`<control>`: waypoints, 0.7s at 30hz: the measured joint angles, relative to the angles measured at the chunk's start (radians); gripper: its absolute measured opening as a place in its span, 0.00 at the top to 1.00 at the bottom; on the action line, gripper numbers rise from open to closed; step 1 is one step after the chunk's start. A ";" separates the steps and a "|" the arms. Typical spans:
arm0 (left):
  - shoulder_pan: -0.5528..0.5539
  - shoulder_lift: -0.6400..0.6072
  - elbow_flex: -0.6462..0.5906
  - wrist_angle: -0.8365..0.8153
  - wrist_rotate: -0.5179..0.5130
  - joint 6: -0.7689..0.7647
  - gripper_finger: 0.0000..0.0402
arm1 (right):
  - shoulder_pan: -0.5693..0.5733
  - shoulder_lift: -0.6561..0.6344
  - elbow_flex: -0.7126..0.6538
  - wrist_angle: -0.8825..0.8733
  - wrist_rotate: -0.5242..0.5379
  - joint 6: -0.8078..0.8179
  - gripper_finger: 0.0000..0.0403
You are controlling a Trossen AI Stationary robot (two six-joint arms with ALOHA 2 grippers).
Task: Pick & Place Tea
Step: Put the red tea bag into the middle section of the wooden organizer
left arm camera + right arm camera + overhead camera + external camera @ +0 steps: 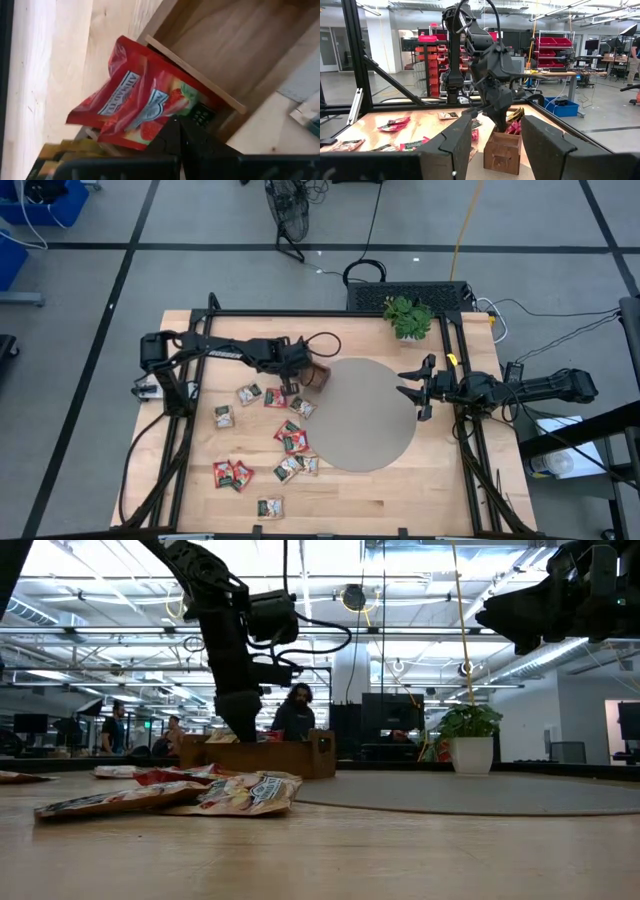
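My left gripper [293, 376] hangs over the brown wooden compartment tray [316, 375], which sits inland of the tabletop's far edge, against the far-left rim of the round grey mat [365, 415]. The fingers are pressed together; whether they pinch anything I cannot tell. In the left wrist view, two red paper tea sachets with strawberry print [135, 102] stand tilted in one compartment of the tray, leaning against a thin wooden divider, just ahead of my fingertips [175, 131]. A yellowish sachet [55, 152] shows in the neighbouring compartment. The remaining small square sachets, about half red and half tan, lie scattered on the light wooden tabletop [440, 470] between the tray and the near edge, left of the mat. My right gripper [413, 387] waits over the mat's right rim, fingers partly open and holding nothing. A small green potted plant in a white pot [409, 317] stands by the far edge.
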 joint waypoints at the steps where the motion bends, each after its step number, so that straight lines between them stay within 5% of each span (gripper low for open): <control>1: 0.003 0.010 0.001 0.002 0.001 0.000 1.00 | 0.000 0.000 0.000 0.000 0.000 0.000 0.61; 10: 0.006 0.065 0.005 0.019 0.025 -0.008 1.00 | 0.000 0.000 0.000 0.000 0.000 0.000 0.61; 21: -0.016 0.075 -0.002 0.056 -0.092 -0.043 1.00 | 0.000 0.000 0.000 0.002 0.000 0.000 0.61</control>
